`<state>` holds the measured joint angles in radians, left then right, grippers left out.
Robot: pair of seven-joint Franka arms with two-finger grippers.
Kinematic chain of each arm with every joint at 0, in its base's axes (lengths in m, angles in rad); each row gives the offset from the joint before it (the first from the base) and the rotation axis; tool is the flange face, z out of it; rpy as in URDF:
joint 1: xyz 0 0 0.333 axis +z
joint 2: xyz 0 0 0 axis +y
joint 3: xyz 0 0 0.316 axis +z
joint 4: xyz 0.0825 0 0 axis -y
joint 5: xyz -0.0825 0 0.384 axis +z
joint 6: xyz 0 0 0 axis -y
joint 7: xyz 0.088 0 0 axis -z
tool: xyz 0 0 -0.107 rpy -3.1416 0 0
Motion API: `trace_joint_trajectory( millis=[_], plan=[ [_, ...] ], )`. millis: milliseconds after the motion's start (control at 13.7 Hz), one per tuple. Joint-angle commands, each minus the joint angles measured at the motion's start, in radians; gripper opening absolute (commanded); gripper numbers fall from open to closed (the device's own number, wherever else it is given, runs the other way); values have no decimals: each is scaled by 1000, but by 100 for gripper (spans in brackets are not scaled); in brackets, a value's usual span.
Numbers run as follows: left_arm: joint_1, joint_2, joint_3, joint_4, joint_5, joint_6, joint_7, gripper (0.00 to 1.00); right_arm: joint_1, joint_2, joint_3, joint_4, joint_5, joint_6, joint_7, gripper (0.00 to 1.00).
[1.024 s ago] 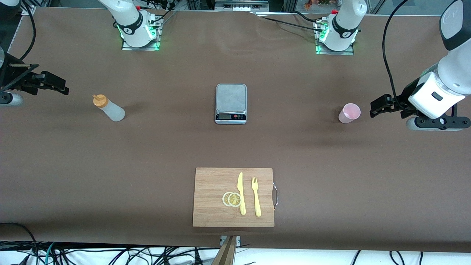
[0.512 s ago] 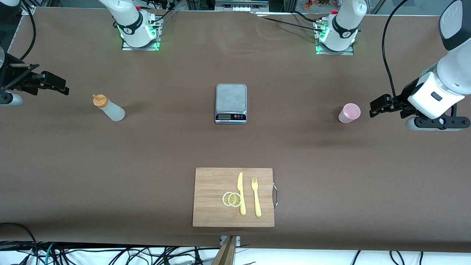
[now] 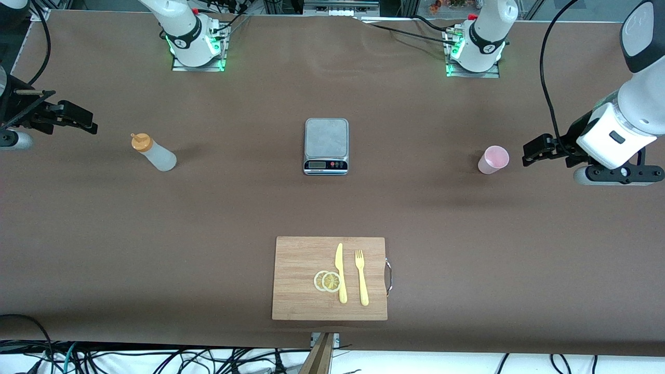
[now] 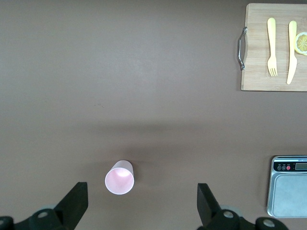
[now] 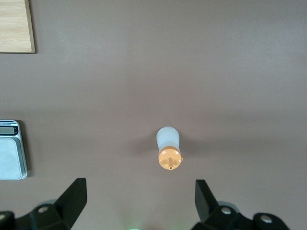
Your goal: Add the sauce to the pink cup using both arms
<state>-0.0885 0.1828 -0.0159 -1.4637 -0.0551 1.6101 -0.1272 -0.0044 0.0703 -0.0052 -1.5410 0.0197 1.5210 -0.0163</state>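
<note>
The sauce bottle (image 3: 154, 153), whitish with an orange nozzle cap, stands upright toward the right arm's end of the table; it also shows in the right wrist view (image 5: 169, 149). The pink cup (image 3: 492, 159) stands upright and empty toward the left arm's end; it also shows in the left wrist view (image 4: 119, 177). My right gripper (image 3: 85, 122) hangs open and empty above the table beside the bottle, apart from it. My left gripper (image 3: 531, 150) hangs open and empty above the table beside the cup, apart from it.
A grey kitchen scale (image 3: 326, 146) sits at the table's middle between bottle and cup. A wooden cutting board (image 3: 301, 259) lies nearer the front camera, with a yellow knife (image 3: 340, 272), a yellow fork (image 3: 361, 277) and lemon slices (image 3: 327, 281) on it.
The left arm's wrist has not moved; its gripper stays beside the cup. The right arm, bottle and cup have not moved.
</note>
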Motion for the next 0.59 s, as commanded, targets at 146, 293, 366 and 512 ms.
trace_joint_trajectory(
  millis=[146, 293, 366, 512],
  plan=[
    [7, -17, 7, 26, -42, -15, 8, 100, -5, 8, 4, 32, 5, -22, -7, 100],
    [6, -19, 5, 25, -23, -21, 3, 100, -3, 8, 7, 32, 5, -22, -7, 100],
    [9, -19, 10, 16, -22, -22, 3, 100, -3, 8, 7, 32, 5, -22, -7, 100],
    [21, -2, 11, 9, -22, -18, 8, 100, -3, 8, 5, 32, 5, -22, -7, 100]
  ],
)
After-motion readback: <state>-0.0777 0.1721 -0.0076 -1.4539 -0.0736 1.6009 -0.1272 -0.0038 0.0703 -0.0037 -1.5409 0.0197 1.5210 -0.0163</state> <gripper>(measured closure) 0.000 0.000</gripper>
